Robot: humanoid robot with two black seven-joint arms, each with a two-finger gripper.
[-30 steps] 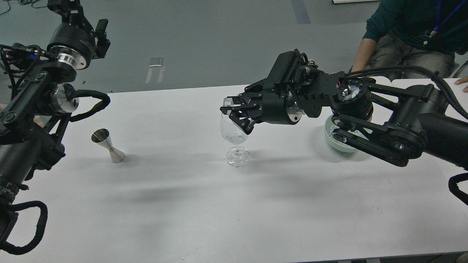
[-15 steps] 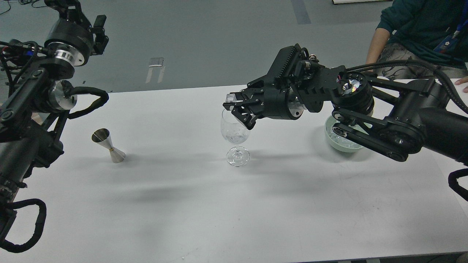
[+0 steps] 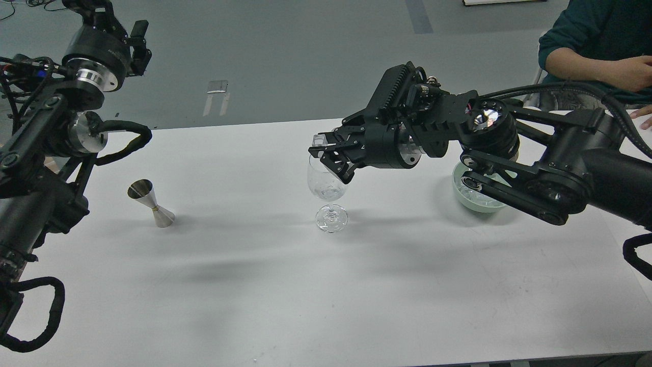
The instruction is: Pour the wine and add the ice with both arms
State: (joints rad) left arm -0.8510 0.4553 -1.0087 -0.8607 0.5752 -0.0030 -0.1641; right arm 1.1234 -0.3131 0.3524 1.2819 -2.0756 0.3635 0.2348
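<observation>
A clear wine glass (image 3: 326,176) stands mid-table with a little clear ice (image 3: 329,193) at the bottom of its bowl. My right gripper (image 3: 322,151) hovers at the glass's rim, shut on one small clear ice cube (image 3: 319,139) held just above the opening. More ice (image 3: 467,186) lies in a pale green bowl (image 3: 461,196) to the right, partly hidden behind my right arm. My left gripper (image 3: 139,45) is raised high at the far left, away from the table; its fingers are small and dark.
A steel jigger (image 3: 151,203) stands on the left of the white table (image 3: 305,295). A person in a dark green top (image 3: 601,35) sits at the far right corner, a hand (image 3: 643,116) on the table edge.
My right gripper with the ice cube kept its height and shifted only slightly over the glass rim. My left arm lifted slightly. The person at the back right shifted and moved an arm.
</observation>
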